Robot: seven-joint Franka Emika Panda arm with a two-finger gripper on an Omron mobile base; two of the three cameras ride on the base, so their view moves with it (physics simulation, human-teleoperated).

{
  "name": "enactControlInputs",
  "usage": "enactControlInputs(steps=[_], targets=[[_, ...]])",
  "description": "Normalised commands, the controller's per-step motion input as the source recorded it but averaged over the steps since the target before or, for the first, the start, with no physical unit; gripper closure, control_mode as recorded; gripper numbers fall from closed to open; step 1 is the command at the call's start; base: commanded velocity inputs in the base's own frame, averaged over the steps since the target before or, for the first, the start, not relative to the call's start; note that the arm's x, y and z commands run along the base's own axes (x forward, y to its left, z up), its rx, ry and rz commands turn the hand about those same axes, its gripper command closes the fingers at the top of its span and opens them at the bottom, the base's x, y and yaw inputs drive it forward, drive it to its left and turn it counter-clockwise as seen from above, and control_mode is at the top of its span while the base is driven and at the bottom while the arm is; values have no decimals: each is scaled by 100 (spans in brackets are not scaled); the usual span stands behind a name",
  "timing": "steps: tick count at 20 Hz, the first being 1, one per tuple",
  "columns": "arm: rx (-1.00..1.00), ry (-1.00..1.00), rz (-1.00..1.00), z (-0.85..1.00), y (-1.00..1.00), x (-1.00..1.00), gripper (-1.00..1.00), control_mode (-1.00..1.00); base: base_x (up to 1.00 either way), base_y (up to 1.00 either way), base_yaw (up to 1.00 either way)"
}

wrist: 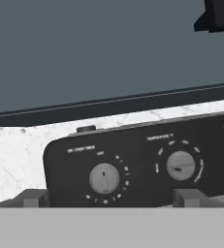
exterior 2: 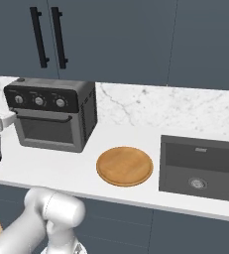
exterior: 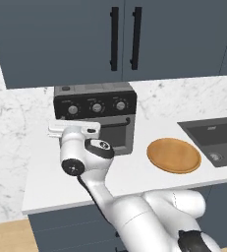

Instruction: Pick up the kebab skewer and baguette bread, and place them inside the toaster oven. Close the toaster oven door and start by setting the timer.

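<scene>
Pretty clearly a home kitchen: white marble-look counter (exterior 2: 61,168) and backsplash (exterior 2: 150,106), dark blue-grey cabinets (exterior: 174,34) with black bar handles (exterior: 114,38) overhead, a dark inset sink (exterior 2: 201,166), a countertop toaster oven (exterior 2: 51,121), and a round wooden plate (exterior 2: 124,165) sitting out.
</scene>
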Motion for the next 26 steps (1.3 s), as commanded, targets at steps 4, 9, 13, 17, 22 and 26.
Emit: enactControlInputs(steps=[4, 9, 13, 17, 22, 26], targets=[[0, 3, 0, 20, 0, 16, -100, -100, 0, 0, 0], [0, 3, 0, -1, 0, 15, -100, -100, 0, 0, 0], [0, 0, 0, -8, 0, 28, -100, -100, 0, 0, 0], [0, 0, 0, -10, 0, 23, -100, -100, 0, 0, 0], [0, 0, 0, -23, 0, 20, -100, -100, 0, 0, 0], [0, 0, 0, -19, 0, 21, -100, -100, 0, 0, 0]])
